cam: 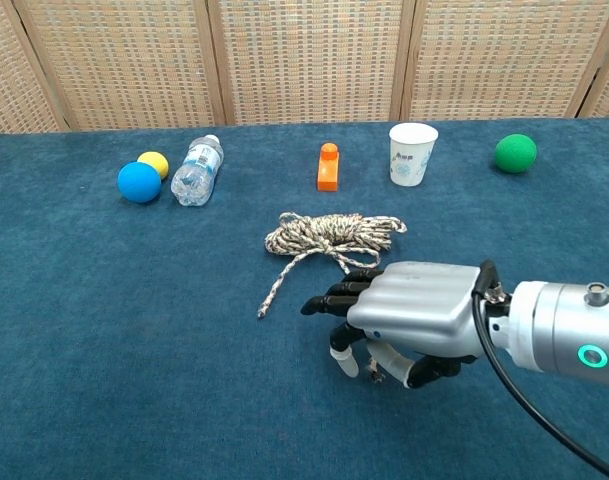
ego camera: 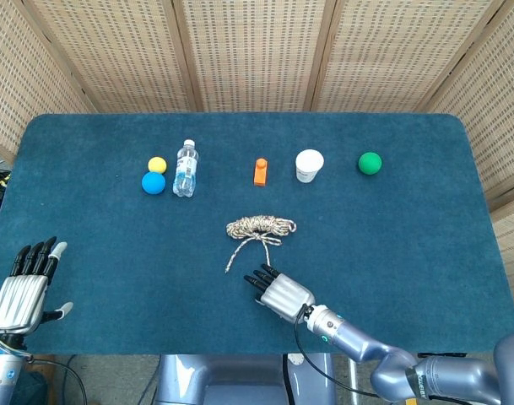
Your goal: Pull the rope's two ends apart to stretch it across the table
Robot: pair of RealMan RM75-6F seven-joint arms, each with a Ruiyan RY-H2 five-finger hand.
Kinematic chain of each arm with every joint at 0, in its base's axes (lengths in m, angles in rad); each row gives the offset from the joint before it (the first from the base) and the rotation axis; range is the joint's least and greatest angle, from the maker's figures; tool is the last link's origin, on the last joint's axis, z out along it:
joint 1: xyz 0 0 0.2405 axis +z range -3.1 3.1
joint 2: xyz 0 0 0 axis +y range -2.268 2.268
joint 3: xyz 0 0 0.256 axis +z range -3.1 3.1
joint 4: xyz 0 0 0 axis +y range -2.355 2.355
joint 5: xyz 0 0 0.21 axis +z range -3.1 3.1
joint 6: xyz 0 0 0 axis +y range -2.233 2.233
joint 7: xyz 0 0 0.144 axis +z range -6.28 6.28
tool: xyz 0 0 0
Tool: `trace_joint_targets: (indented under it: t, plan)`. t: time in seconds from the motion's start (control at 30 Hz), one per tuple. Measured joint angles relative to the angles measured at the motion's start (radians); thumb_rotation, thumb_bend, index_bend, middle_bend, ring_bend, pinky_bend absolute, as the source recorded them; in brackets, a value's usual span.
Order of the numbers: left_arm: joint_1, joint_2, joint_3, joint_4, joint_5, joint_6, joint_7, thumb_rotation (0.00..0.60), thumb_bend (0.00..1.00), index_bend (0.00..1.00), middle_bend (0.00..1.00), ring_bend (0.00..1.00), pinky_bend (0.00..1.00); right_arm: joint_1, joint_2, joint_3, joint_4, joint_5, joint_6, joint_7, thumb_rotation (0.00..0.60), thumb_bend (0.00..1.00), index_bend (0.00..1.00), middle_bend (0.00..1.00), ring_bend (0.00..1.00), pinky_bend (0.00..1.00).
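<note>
The speckled rope (ego camera: 261,226) lies bundled at mid-table, seen as a coil (cam: 329,232) in the chest view. One loose end (cam: 263,312) trails toward the front left. The other strand runs under my right hand (ego camera: 282,292), which hovers low over it, palm down with fingers (cam: 334,295) stretched out and the thumb pointing down. Most of that strand is hidden by the right hand (cam: 414,312), but its tip still shows; no grip on the rope shows. My left hand (ego camera: 22,287) stays at the front left corner, fingers spread and holding nothing, far from the rope.
Along the far side stand a blue ball (ego camera: 154,183), a yellow ball (ego camera: 157,164), a lying water bottle (ego camera: 186,168), an orange block (ego camera: 260,171), a white cup (ego camera: 309,165) and a green ball (ego camera: 370,163). The table's front edge runs just behind my right wrist.
</note>
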Motion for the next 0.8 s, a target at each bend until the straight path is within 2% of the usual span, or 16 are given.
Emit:
trace_joint_targets:
  t: [0.37, 0.63, 0.7, 0.8]
  plan:
    - [-0.002, 0.000, 0.005, -0.004, 0.000, 0.002, 0.004, 0.600, 0.00, 0.00, 0.00, 0.00, 0.00, 0.002, 0.054, -0.033, 0.003, 0.091, 0.060, -0.114, 0.600, 0.90, 0.42, 0.00, 0.00, 0.00]
    - [-0.002, -0.001, 0.009, -0.004, 0.004, 0.005, 0.007, 0.600, 0.00, 0.00, 0.00, 0.00, 0.00, -0.002, 0.087, -0.035, 0.052, 0.150, 0.104, -0.124, 0.600, 0.89, 0.41, 0.00, 0.00, 0.00]
    - [-0.003, -0.002, 0.009, -0.005, 0.003, 0.005, 0.010, 0.600, 0.00, 0.00, 0.00, 0.00, 0.00, -0.003, 0.089, -0.035, 0.060, 0.155, 0.111, -0.119, 0.600, 0.83, 0.40, 0.00, 0.00, 0.00]
    - [-0.004, -0.003, 0.009, -0.005, 0.002, 0.004, 0.013, 0.600, 0.00, 0.00, 0.00, 0.00, 0.00, -0.006, 0.090, -0.033, 0.063, 0.157, 0.131, -0.107, 0.600, 0.60, 0.36, 0.00, 0.00, 0.00]
